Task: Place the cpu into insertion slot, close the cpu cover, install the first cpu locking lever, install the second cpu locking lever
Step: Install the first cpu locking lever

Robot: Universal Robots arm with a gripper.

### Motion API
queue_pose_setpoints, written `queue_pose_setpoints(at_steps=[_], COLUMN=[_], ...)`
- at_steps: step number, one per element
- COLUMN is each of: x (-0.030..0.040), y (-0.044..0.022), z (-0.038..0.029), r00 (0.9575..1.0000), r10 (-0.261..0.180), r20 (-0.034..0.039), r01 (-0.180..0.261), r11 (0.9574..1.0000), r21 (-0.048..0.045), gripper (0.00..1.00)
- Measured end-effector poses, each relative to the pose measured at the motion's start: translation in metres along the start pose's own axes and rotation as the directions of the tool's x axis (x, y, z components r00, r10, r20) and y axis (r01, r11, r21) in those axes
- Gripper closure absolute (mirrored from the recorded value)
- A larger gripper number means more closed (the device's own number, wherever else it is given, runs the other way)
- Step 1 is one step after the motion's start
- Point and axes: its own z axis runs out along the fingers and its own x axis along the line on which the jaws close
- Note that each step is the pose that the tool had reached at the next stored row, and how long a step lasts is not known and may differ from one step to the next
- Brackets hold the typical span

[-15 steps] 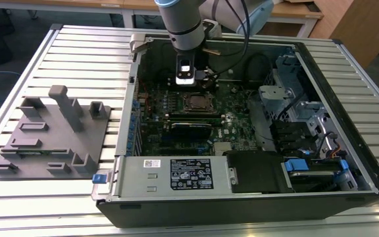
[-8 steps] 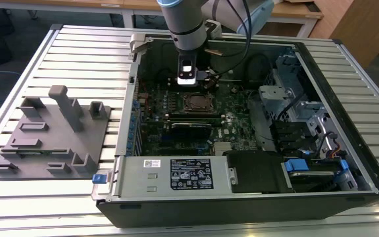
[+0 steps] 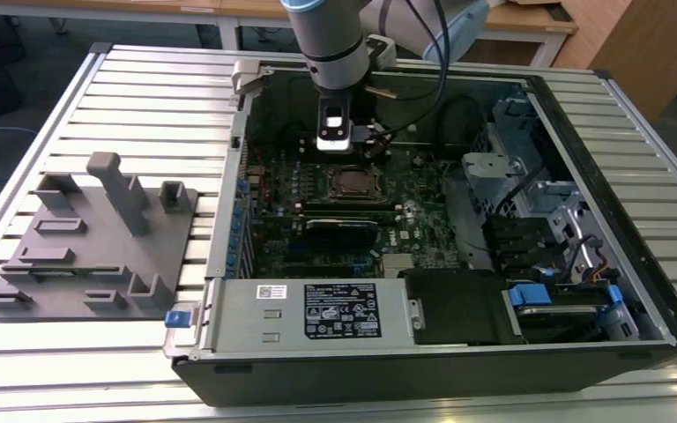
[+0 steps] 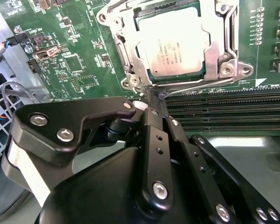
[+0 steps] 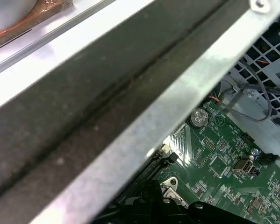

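Pincer is low inside the case, black fingers drawn together so the tips meet. They sit at the hooked end of a thin wire lever that runs along the near edge of the slot. Whether the tips actually pinch the wire or just press on it can't be told. The cpu lies flat in the slot, and the cover is down over it, framing its pale top through the window. So placing and cover-closing look done, and the work looks to be at the lever stage; which of the two levers this is can't be told. To do it well, judging from this: keep the tips right on the wire's end, press down and then sideways so it tucks under its catch, and keep the force steady so the wire doesn't spring back. Don't let the fingers skid onto the memory slots just beside it or the green board. There is grey print on the cpu top and white lettering on the board, and a white label on the power supply at the case front; none of it is read off. A grey fixture sits on the slatted worktop, on the exterior view's left.
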Motion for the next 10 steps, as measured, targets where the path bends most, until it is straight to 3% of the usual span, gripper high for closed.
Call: queue_pose_setpoints(at_steps=[10], x=[0.0025], y=[0.0025], z=[-0.0004], r00=[1.0], r10=[0.003], r20=[0.0008], r01=[-0.003], r11=[1.0], r21=[0.0006], gripper=[0.9])
